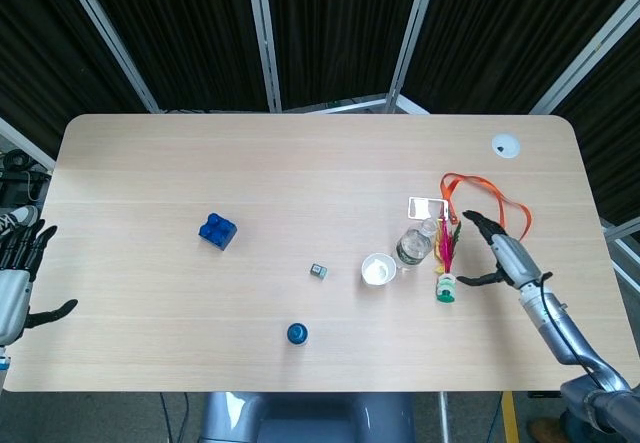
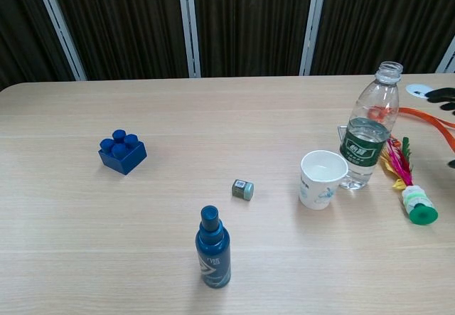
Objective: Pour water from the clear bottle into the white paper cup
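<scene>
The clear bottle (image 2: 369,131) with a green label stands upright and uncapped on the table, partly filled; from above the clear bottle (image 1: 415,244) sits just right of the cup. The white paper cup (image 2: 320,179) stands upright beside it, and the cup (image 1: 378,268) shows a pale inside from above. My right hand (image 1: 498,246) hovers open to the right of the bottle, apart from it, fingers spread; only dark fingertips of the right hand (image 2: 444,97) show at the chest view's edge. My left hand (image 1: 14,278) hangs open off the table's left edge.
A shuttlecock with pink feathers and green base (image 2: 411,187) lies right of the bottle. An orange lanyard (image 1: 487,203) and card lie behind. A blue spray bottle (image 2: 213,247), a small grey cube (image 2: 242,189) and a blue brick (image 2: 122,151) stand to the left.
</scene>
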### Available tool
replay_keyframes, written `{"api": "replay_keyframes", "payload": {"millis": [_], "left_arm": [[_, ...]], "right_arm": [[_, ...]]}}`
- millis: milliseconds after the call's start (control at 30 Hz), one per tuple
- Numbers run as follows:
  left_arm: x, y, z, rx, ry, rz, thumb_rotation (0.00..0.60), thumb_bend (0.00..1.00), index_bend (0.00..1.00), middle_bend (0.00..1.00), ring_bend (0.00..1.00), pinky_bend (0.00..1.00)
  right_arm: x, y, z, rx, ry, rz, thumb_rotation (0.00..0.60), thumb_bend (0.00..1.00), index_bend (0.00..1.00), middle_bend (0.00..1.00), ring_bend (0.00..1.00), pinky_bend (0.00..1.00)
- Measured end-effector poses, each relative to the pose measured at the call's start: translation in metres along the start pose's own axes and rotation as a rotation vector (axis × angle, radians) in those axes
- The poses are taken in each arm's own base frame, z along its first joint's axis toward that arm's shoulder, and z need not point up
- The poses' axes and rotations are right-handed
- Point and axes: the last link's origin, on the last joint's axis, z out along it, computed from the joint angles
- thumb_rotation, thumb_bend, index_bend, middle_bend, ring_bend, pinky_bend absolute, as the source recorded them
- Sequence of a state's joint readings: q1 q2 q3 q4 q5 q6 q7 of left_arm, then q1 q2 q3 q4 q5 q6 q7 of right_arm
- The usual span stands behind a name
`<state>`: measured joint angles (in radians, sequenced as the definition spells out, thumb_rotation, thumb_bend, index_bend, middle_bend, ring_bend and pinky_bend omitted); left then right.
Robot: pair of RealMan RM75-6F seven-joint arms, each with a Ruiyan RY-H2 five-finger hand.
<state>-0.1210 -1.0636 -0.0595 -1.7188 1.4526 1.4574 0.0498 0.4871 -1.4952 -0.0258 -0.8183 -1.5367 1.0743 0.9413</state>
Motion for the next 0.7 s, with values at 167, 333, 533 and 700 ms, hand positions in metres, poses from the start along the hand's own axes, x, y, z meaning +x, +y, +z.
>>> {"api": "replay_keyframes", "payload": {"millis": [167,333,533,700], "left_arm": [[0.004,0.002,-0.003,-0.011,0.021,0.001,0.6,0.0,0.0,0.0,0.0,0.0],[0.006,0.002,-0.002,-0.013,0.052,0.013,0.6,0.0,0.0,0.0,0.0,0.0],[0.004,0.001,-0.002,-0.016,0.052,0.016,0.6,0.0,0.0,0.0,0.0,0.0],[0.004,0.0,-0.003,-0.022,0.052,0.014,0.6,0.0,0.0,0.0,0.0,0.0]], "right_arm": [[0.025,0.021,-0.026,-0.032,0.099,-0.084,0.6,0.0,0.0,0.0,0.0,0.0],[0.047,0.029,-0.052,-0.041,0.208,-0.205,0.6,0.0,0.0,0.0,0.0,0.0],[0.049,0.015,-0.082,-0.065,0.28,-0.268,0.6,0.0,0.0,0.0,0.0,0.0],[0.036,-0.021,-0.103,-0.078,0.284,-0.258,0.6,0.0,0.0,0.0,0.0,0.0]]}}
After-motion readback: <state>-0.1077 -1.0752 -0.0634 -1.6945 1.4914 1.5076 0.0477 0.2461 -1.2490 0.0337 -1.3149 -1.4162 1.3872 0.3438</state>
